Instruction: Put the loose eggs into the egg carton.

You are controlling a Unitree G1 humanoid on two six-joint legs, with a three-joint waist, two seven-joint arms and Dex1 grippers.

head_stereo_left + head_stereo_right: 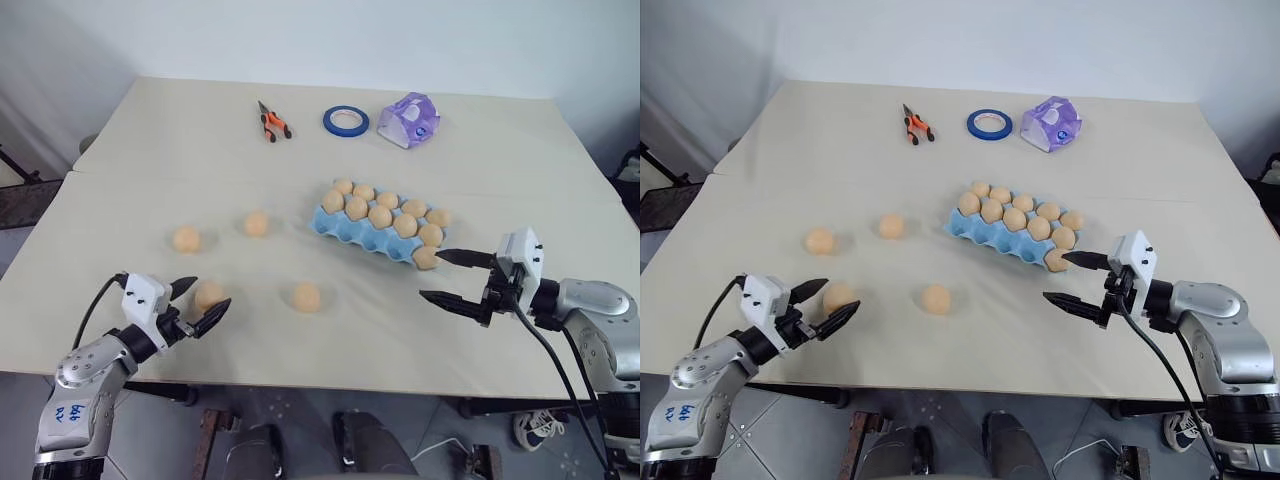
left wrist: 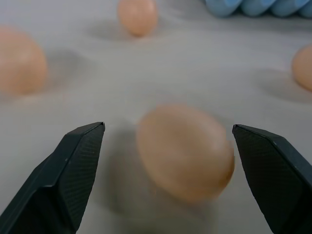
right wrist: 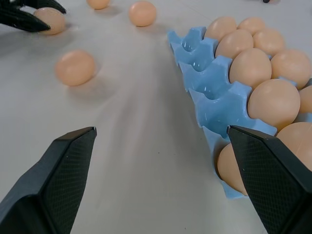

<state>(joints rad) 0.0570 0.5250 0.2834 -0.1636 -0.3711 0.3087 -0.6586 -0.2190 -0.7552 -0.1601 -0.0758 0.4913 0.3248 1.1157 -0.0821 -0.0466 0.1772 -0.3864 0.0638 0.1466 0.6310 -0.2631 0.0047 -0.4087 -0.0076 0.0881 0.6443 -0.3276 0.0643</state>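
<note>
Several loose eggs lie on the pale table: one (image 1: 186,238) at the left, one (image 1: 257,223) nearer the carton, one (image 1: 306,296) in the middle front. Another egg (image 1: 209,294) sits between the spread fingers of my left gripper (image 1: 207,297), which is open around it; in the left wrist view this egg (image 2: 185,151) lies between the two fingers (image 2: 73,175) with gaps on both sides. The light blue egg carton (image 1: 345,232) holds several eggs, and some cups in its near row (image 3: 209,87) are bare. My right gripper (image 1: 432,275) hovers open by the carton's right end, holding nothing.
At the back of the table lie orange-handled pliers (image 1: 271,123), a blue tape roll (image 1: 345,122) and a purple-and-white packet (image 1: 408,119). The table's front edge runs just below both grippers.
</note>
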